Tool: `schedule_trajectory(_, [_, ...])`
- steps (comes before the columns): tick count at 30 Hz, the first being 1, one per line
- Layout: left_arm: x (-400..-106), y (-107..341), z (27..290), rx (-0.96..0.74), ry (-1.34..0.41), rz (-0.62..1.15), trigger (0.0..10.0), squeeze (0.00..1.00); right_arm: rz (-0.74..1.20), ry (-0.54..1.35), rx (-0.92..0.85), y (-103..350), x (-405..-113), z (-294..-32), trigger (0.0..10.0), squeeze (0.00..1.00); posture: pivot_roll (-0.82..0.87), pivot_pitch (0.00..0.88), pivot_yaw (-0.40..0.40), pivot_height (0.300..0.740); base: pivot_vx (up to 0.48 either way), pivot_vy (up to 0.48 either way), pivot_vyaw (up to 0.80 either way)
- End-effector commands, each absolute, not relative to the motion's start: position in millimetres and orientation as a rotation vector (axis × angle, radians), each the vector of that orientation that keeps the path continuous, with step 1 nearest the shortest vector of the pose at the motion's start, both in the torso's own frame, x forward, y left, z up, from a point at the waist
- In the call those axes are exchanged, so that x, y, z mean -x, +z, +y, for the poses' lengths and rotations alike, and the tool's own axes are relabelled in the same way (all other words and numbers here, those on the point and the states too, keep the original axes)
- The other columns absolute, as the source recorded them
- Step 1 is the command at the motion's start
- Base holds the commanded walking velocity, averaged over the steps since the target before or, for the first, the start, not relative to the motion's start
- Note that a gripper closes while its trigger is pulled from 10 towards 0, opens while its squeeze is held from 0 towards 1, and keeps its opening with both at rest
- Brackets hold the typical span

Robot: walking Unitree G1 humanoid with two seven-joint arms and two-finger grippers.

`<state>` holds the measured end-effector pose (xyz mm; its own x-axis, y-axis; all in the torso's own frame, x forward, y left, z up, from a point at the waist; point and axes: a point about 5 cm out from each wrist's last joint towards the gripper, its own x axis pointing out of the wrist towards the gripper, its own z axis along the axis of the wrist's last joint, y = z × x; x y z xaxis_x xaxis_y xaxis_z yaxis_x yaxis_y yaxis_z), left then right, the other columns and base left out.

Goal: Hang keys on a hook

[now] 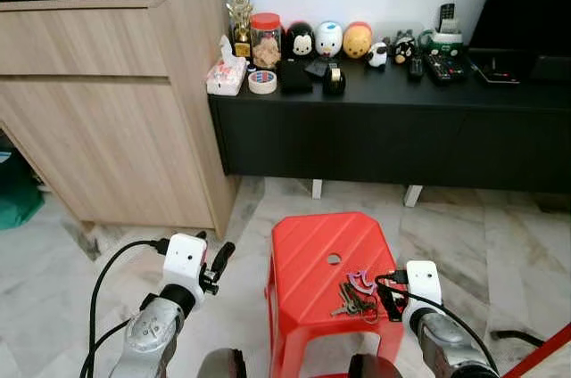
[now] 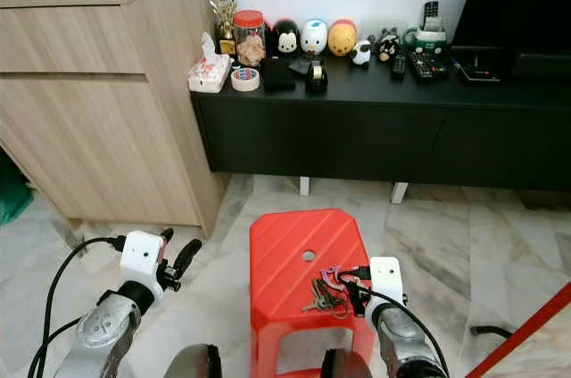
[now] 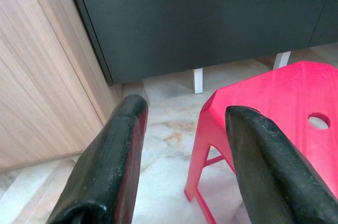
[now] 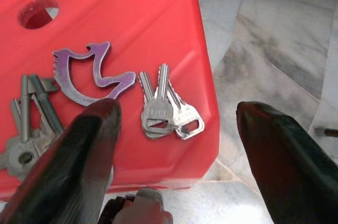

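1. The keys [image 4: 158,110] lie on the red stool [image 1: 312,244], near its right front corner, with a purple key ring charm [image 4: 90,73] beside them.
2. The right gripper [image 4: 174,145] hovers just over them, fingers spread wide and gripping nothing; this looks like the pick-up step.
3. The left gripper [image 3: 185,145] waits beside the stool, fingers apart.
4. Next it should come down and close around the bunch. I can see no hook from here.

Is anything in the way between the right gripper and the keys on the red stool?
Nothing visible. The right gripper hangs open just above the keys, which lie bare near the edge of the red stool beside a purple keychain.
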<state>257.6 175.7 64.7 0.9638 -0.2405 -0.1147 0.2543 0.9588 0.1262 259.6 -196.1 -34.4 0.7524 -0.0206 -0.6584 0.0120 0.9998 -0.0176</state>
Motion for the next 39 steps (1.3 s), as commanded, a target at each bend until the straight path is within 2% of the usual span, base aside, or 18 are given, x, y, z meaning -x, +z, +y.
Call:
schedule_trajectory(1, [-259, 69, 175, -0.151, -0.260, 0.085, 10.0, 0.00, 0.716, -0.015, 0.005, -31, -266, -192, 10.0, 0.00, 0.07, 0.000, 0.006, 0.607, 0.000, 0.000, 0.00])
schedule_trajectory(11, [-258, 69, 171, -0.172, -0.286, 0.083, 10.0, 0.00, 0.680, -0.039, -0.015, -21, -279, -188, 10.0, 0.00, 0.07, 0.000, 0.014, 0.607, 0.000, 0.000, 0.00])
schedule_trajectory(22, [-255, 79, 170, -0.190, -0.282, 0.047, 10.0, 0.00, 0.685, -0.059, -0.029, -20, -280, -187, 10.0, 0.00, 0.08, 0.000, 0.018, 0.607, 0.000, 0.000, 0.00])
schedule_trajectory(28, [-249, 86, 168, -0.203, -0.298, 0.030, 10.0, 0.00, 0.697, -0.077, -0.025, -23, -277, -190, 10.0, 0.00, 0.09, 0.034, 0.018, 0.607, 0.000, 0.000, 0.00])
schedule_trajectory(32, [-244, 91, 168, -0.202, -0.294, 0.016, 10.0, 0.00, 0.600, -0.091, -0.080, -15, -283, -191, 10.0, 0.00, 0.09, 0.053, 0.017, 0.607, 0.000, 0.000, 0.00])
schedule_trajectory(33, [-242, 92, 168, -0.201, -0.292, 0.014, 10.0, 0.00, 0.522, -0.088, -0.096, -8, -288, -191, 10.0, 0.00, 0.09, 0.061, 0.016, 0.607, 0.000, 0.000, 0.00])
schedule_trajectory(39, [-236, 92, 168, -0.198, -0.290, 0.024, 10.0, 0.00, 0.378, -0.111, -0.083, 1, -289, -193, 10.0, 0.00, 0.10, 0.079, 0.015, 0.607, 0.000, 0.000, 0.00])
